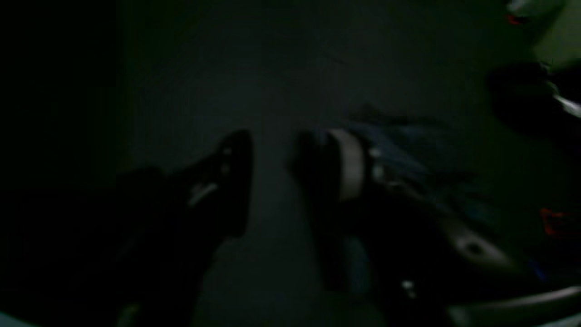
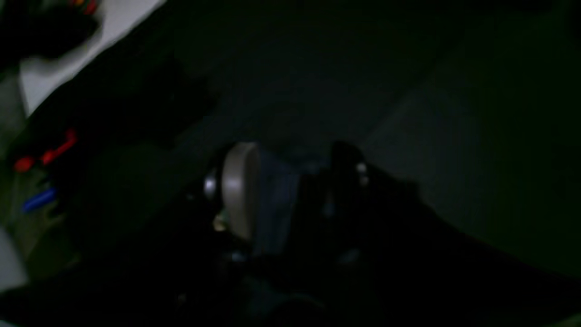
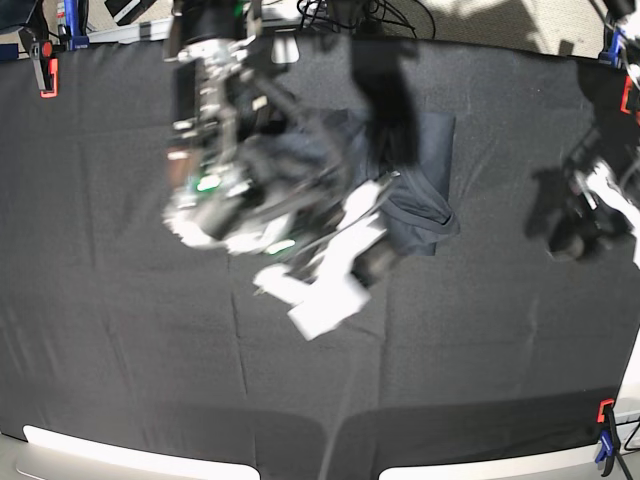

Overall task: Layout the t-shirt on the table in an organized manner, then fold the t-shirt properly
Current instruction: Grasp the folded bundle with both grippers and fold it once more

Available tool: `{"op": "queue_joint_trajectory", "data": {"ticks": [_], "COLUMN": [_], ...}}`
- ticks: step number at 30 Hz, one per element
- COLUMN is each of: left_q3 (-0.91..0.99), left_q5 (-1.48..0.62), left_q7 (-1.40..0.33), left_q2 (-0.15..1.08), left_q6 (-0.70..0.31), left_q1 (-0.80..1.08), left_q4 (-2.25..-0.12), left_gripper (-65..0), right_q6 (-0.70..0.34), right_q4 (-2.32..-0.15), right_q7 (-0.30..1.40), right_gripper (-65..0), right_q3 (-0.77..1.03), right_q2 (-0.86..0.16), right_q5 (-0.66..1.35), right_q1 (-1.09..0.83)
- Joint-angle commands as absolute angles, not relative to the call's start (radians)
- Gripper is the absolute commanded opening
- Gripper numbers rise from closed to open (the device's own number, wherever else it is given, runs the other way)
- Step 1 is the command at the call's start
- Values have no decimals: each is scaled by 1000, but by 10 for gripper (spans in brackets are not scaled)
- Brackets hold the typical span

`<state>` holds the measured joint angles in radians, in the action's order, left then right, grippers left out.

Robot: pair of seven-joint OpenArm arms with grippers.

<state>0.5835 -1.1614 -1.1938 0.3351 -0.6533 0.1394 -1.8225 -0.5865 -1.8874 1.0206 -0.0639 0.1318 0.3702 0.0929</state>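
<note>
The dark navy t-shirt (image 3: 425, 170) lies bunched on the table (image 3: 120, 330), back of centre. My right arm (image 3: 260, 200) is motion-blurred over its left part. In the right wrist view the right gripper (image 2: 295, 181) has its fingers apart, and a fold of bluish t-shirt (image 2: 277, 200) shows on the table below, beyond the pale pad (image 2: 240, 190). My left arm (image 3: 590, 215) is at the table's right side, away from the shirt. The left gripper (image 1: 290, 177) is open, with only bare black table cloth between its fingers. Bluish cloth (image 1: 408, 154) shows just beyond its right finger.
Orange-and-blue clamps sit at the table's corners (image 3: 45, 75) (image 3: 605, 420) (image 3: 612, 45); one clamp (image 2: 50, 154) shows in the right wrist view. Cables and gear lie beyond the far edge (image 3: 350, 15). The pale rim (image 3: 120, 450) runs along the near edge.
</note>
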Motion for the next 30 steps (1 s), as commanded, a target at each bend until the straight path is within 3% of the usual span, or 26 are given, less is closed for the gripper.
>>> {"op": "queue_joint_trajectory", "data": {"ticks": [1,5,9,18,23,30], "left_q3": [588,570,438,85,63,73], "left_q5": [-1234,-1323,-1322,-892,-593,-437], "left_q7": [-1193,-1208,-1209,-1110,-933,-854], "left_q2": [327,233,182,167,167,169], "left_q6": [-687,-698,-698,-698,-698,-683], "left_q1": [137,206,276,367,402,323], "left_q4": [-1860,-1953,-2024,-2020,-1950,-1711], "left_gripper": [-496,-586,-603,-629,-629,-628], "right_q6": [-593,-591,-591,-592,-595,-623], "right_q4": [-1906,-1887,-1803,-1514,-1463,-1463], "right_q7": [992,953,931,931,935,969], "right_gripper": [-483,-593,-650,-650,-650,-650], "right_q3": [-43,5,4,0,-1,-1], "right_q2": [113,31,-15,-17,-17,-25], "right_q5": [379,314,313,312,313,317], "right_q1": [126,147,156,266,290,276]}}
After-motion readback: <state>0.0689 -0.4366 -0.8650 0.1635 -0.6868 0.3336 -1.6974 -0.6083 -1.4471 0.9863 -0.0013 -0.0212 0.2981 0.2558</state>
